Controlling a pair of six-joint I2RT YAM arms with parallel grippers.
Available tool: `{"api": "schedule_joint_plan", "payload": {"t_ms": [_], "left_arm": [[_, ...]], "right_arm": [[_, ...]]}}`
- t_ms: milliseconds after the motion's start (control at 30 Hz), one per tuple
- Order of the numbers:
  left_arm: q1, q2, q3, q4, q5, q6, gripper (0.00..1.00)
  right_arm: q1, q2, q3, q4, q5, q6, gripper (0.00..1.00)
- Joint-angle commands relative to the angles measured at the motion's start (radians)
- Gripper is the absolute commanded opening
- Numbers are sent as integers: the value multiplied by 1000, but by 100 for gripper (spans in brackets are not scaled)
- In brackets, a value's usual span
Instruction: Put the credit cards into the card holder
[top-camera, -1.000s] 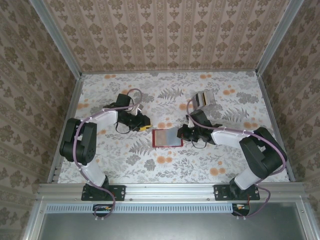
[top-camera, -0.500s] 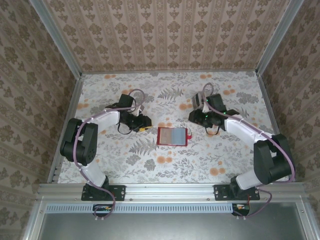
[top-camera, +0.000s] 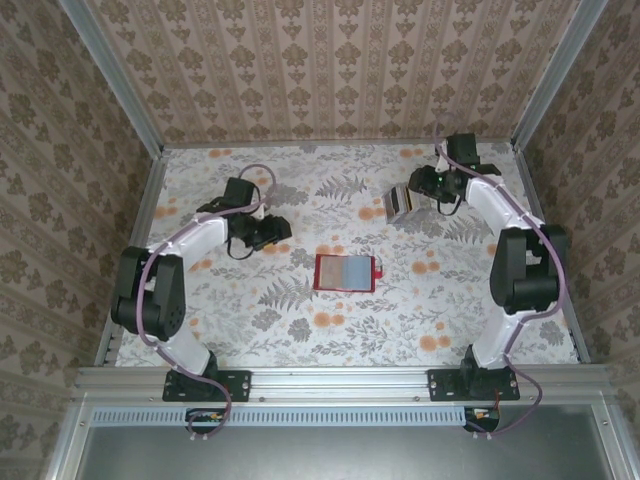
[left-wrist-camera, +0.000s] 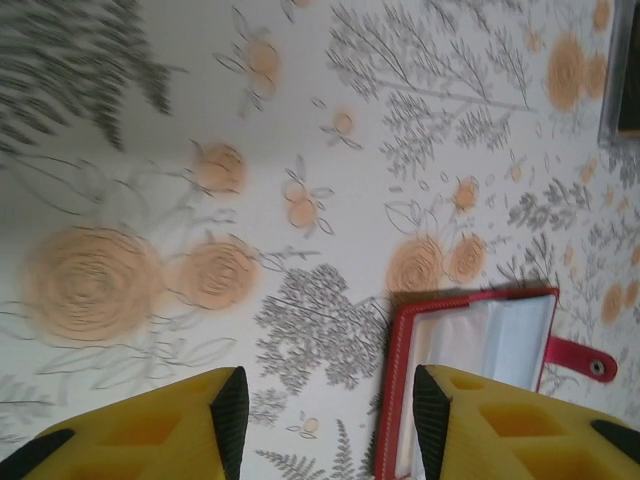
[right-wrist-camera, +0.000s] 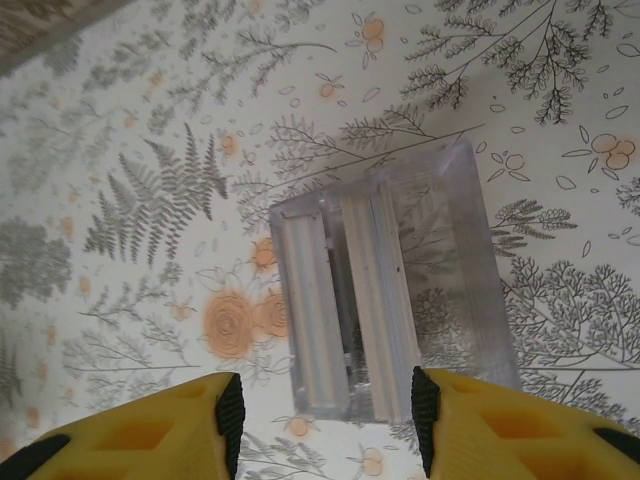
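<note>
Right claw has let go and swung away, jaws apart with nothing between them!
It has left the open red card holder mid-table with a pale card lying on it, so that looks like one delivered. It now hovers over the clear box, well apart from the holder. Left claw gapes empty too, with the holder just past its right fingertip.

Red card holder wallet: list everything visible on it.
The small red leather-like card holder lies flat on the floral table, mid-table between the two arms. A stitched red rim frames two panels side by side, one beige and one pale blue; card or sleeve, I cannot tell. A red tab with a round snap sticks out from one short side. Only the table touches it.
</note>
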Motion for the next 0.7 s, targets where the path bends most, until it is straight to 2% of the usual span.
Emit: {"api": "schedule_joint_plan", "payload": {"t_ms": [0, 367, 567, 667], "left_arm": [[25, -30, 13, -21, -37, 22, 50], [31, -41, -43, 40, -60, -16, 51], [29, -35, -43, 40, -65, -19, 51], [27, -33, -42, 33, -61, -22, 52]], "right_arm": [[1, 78, 73, -114, -18, -87, 50], [-5, 194, 160, -152, -38, -161, 54], [-6, 223, 165, -128, -124, -170, 53], [-11, 220, 159, -103, -193, -170, 48]]}}
